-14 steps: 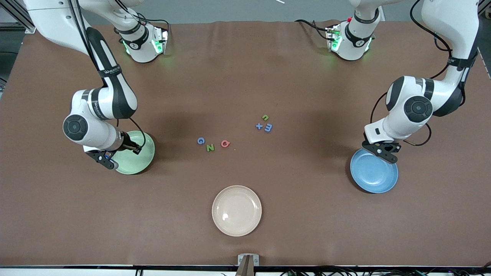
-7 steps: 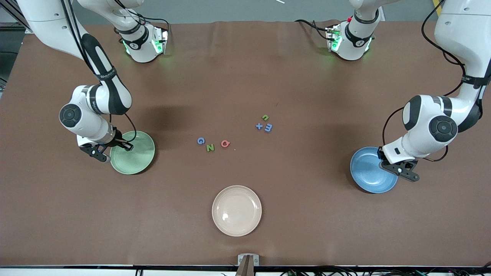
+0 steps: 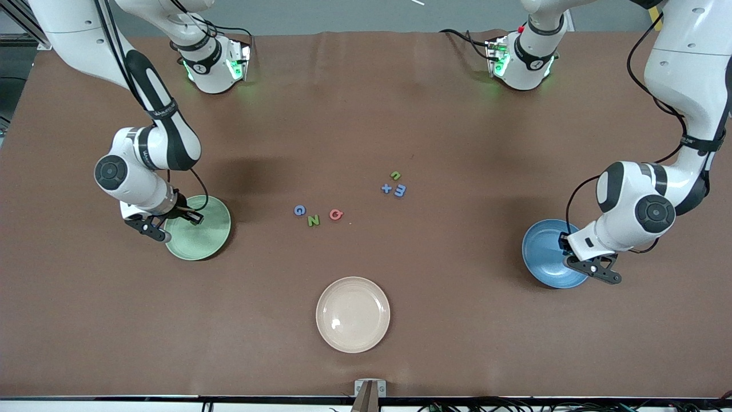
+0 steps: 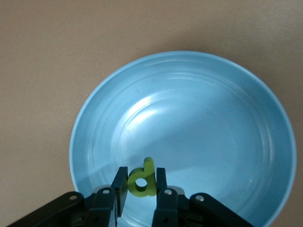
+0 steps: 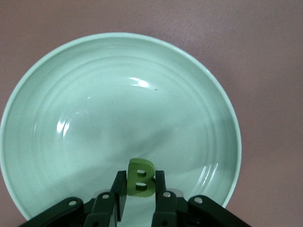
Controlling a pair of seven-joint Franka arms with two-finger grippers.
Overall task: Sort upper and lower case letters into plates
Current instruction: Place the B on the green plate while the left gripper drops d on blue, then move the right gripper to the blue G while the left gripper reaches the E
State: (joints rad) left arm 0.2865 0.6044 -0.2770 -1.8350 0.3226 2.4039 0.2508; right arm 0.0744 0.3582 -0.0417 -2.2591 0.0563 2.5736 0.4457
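While both arms hung over their plates, the placing step of the sort was in hand. The left gripper (image 4: 138,189) was closed on a green lowercase d (image 4: 141,178) over the blue plate (image 3: 543,252), near its rim at the left arm's end of the table; the right gripper (image 5: 138,191) was clamped on a green capital B (image 5: 139,178) over the mint green plate (image 3: 200,237) at the right arm's end. By my judgement, the next move called for each to lower a little and part its fingers so the letters dropped inside the rims. Six letters remained on the table (image 3: 366,114) between the plates: G (image 3: 299,210), N (image 3: 313,220) and pink Q (image 3: 336,214), with n (image 3: 395,175), x (image 3: 386,188) and m (image 3: 400,190) farther from the front camera. A cream plate (image 3: 353,314) sat unused nearest that camera. Compared with a second before, the left gripper had shifted across the blue plate toward the front camera's side, and the right one had stayed over the mint plate.
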